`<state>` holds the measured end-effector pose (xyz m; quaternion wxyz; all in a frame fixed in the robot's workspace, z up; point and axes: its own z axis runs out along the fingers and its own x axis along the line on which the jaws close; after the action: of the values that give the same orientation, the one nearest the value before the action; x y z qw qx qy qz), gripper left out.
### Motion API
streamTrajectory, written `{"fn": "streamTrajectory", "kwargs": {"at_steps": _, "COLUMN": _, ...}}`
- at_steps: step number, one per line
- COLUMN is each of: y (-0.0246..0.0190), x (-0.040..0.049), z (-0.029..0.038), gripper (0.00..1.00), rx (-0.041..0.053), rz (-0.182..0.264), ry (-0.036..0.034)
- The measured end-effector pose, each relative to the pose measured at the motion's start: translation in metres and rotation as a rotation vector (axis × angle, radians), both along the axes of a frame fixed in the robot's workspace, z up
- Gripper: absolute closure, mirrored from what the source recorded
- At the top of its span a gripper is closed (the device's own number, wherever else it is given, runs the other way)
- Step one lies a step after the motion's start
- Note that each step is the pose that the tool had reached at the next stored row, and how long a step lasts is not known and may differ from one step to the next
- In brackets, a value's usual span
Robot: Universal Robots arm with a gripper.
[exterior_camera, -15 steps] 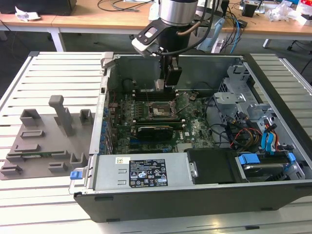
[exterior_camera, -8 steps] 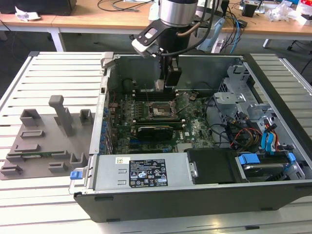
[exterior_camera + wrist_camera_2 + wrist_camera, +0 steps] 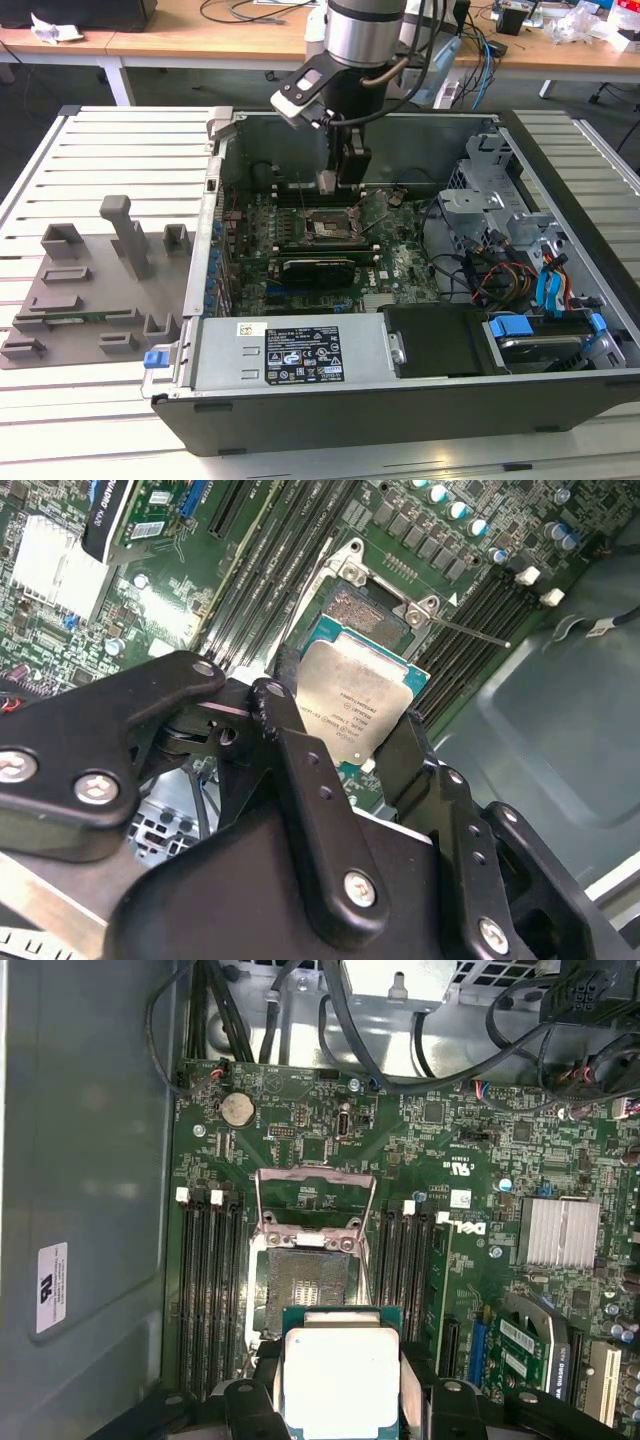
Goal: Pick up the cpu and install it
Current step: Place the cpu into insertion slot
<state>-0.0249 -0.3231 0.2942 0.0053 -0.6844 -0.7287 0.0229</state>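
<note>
Pale slatted metal table (image 3: 130,135) before a long wooden desk (image 3: 180,40), dark floor (image 3: 40,95) between

One cpu (image 3: 342,1380), one socket (image 3: 310,1285), perhaps eight memory slots (image 3: 210,1290).

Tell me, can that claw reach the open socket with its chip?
Probably yes: the claw holds the cpu close to the socket, whose cover is flipped open, with nothing visible between them.
</note>
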Motion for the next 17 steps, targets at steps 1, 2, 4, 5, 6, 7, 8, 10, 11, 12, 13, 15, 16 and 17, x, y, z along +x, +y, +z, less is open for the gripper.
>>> {"fn": "streamTrajectory", "kwargs": {"at_steps": 1, "y": 0.0000, "x": 0.0000, "z": -0.0010, "gripper": 0.45, "rx": 0.0000, "rz": 0.000, "ry": 0.0000}}
{"fn": "streamTrajectory", "kwargs": {"at_steps": 2, "y": 0.0000, "x": 0.0000, "z": -0.0019, "gripper": 0.45, "rx": -0.0001, "rz": 0.000, "ry": 0.0000}}
{"fn": "streamTrajectory", "kwargs": {"at_steps": 4, "y": 0.0000, "x": 0.0000, "z": -0.0035, "gripper": 0.45, "rx": 0.0000, "rz": 0.000, "ry": 0.0000}}
{"fn": "streamTrajectory", "kwargs": {"at_steps": 5, "y": 0.0000, "x": 0.0000, "z": -0.0044, "gripper": 0.45, "rx": -0.0001, "rz": 0.000, "ry": 0.0001}}
{"fn": "streamTrajectory", "kwargs": {"at_steps": 6, "y": 0.0000, "x": 0.0000, "z": -0.0060, "gripper": 0.45, "rx": 0.0000, "rz": 0.000, "ry": 0.0000}}
{"fn": "streamTrajectory", "kwargs": {"at_steps": 7, "y": 0.0000, "x": 0.0000, "z": -0.0068, "gripper": 0.45, "rx": 0.0000, "rz": 0.000, "ry": 0.0000}}
{"fn": "streamTrajectory", "kwargs": {"at_steps": 8, "y": 0.0000, "x": 0.0000, "z": -0.0074, "gripper": 0.45, "rx": 0.0000, "rz": 0.000, "ry": 0.0000}}
{"fn": "streamTrajectory", "kwargs": {"at_steps": 10, "y": 0.0000, "x": 0.0000, "z": -0.0100, "gripper": 0.45, "rx": -0.0001, "rz": 0.000, "ry": 0.0001}}
{"fn": "streamTrajectory", "kwargs": {"at_steps": 11, "y": 0.0000, "x": 0.0000, "z": -0.0106, "gripper": 0.45, "rx": 0.0000, "rz": 0.000, "ry": 0.0000}}
{"fn": "streamTrajectory", "kwargs": {"at_steps": 12, "y": 0.0000, "x": 0.0000, "z": -0.0111, "gripper": 0.45, "rx": -0.0001, "rz": 0.000, "ry": 0.0000}}
{"fn": "streamTrajectory", "kwargs": {"at_steps": 13, "y": 0.0000, "x": 0.0000, "z": -0.0122, "gripper": 0.45, "rx": 0.0000, "rz": 0.000, "ry": 0.0000}}
{"fn": "streamTrajectory", "kwargs": {"at_steps": 15, "y": 0.0000, "x": 0.0000, "z": -0.0132, "gripper": 0.45, "rx": -0.0001, "rz": 0.000, "ry": 0.0001}}
{"fn": "streamTrajectory", "kwargs": {"at_steps": 16, "y": 0.0000, "x": 0.0000, "z": -0.0142, "gripper": 0.45, "rx": 0.0000, "rz": 0.000, "ry": 0.0000}}
{"fn": "streamTrajectory", "kwargs": {"at_steps": 17, "y": 0.0000, "x": 0.0000, "z": -0.0150, "gripper": 0.45, "rx": 0.0000, "rz": 0.000, "ry": 0.0000}}
